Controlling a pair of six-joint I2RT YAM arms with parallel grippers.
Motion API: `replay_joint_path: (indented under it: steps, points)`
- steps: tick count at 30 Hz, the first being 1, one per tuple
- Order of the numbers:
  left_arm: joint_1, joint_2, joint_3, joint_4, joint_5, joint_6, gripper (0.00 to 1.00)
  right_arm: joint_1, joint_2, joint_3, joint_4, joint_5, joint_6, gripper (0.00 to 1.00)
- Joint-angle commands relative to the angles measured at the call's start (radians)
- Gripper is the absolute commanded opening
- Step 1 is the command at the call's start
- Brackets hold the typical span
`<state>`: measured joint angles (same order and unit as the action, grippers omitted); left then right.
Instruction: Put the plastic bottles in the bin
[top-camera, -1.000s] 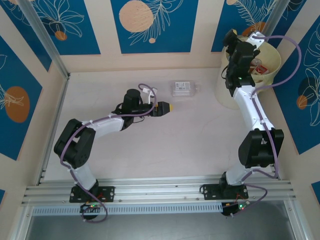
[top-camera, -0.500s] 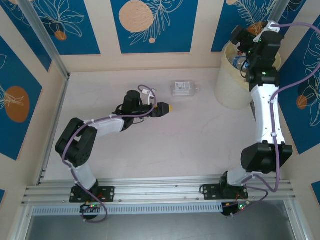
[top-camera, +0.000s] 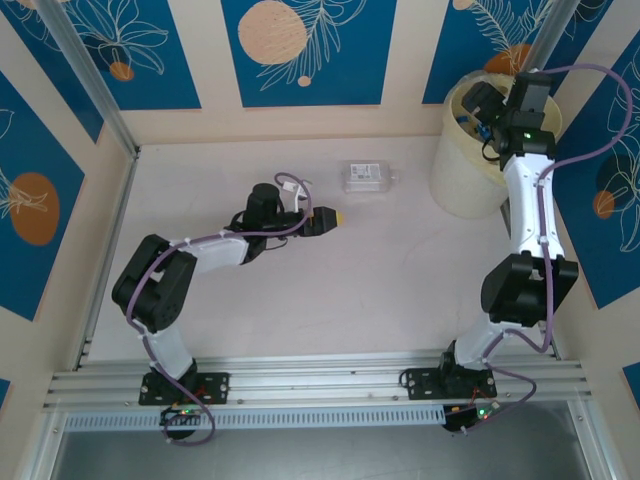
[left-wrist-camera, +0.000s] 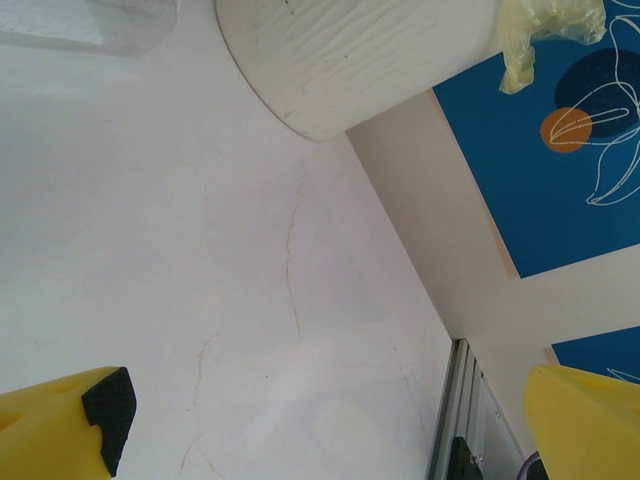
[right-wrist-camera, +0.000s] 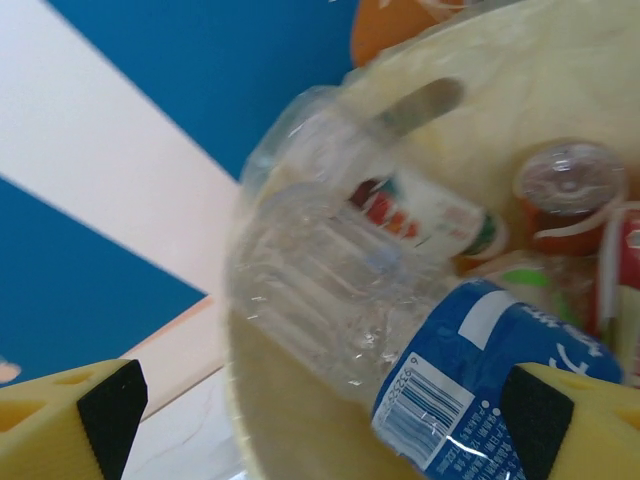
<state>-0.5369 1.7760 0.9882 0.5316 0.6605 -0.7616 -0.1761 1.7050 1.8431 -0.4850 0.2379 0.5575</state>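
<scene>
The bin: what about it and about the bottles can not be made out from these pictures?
- Top view: the right arm covers most of the opening of the bin, so its contents cannot be counted.
- Right wrist view: the blue-label bottle is blurred and cut off by the lower edge, so its cap is unseen.
- Top view: the bottle on the table is too small for its label to be read.

White arms (top-camera: 215, 250) with black joints (top-camera: 527, 287), purple cables (top-camera: 598, 95) and yellow fingers (left-wrist-camera: 45, 425).
</scene>
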Motion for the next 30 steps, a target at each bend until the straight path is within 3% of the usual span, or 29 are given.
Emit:
replay_joint_path:
  steps: [1,9,19,21,23,30]
  points:
    - [0.01,0.013,-0.008,0.031,0.01,-0.013,1.0,0.006,0.027,0.042,-0.049,0.06,-0.003,0.94]
    - [0.012,0.008,-0.02,0.035,0.001,-0.018,1.0,0.106,-0.05,0.035,0.07,0.048,-0.131,0.94]
    - [0.017,0.015,-0.026,0.042,0.006,-0.019,1.0,0.118,-0.025,0.015,0.023,-0.169,-0.107,0.94]
    - [0.022,0.013,-0.032,0.044,-0.004,-0.021,1.0,0.127,-0.025,-0.017,0.082,-0.34,-0.146,0.94]
    - [0.027,0.003,-0.044,0.043,-0.03,-0.022,1.0,0.155,-0.007,-0.036,0.107,-0.408,-0.189,0.94]
    - [0.063,-0.047,-0.1,0.033,-0.12,-0.03,1.0,0.321,0.177,0.019,0.006,-0.351,-0.504,0.97]
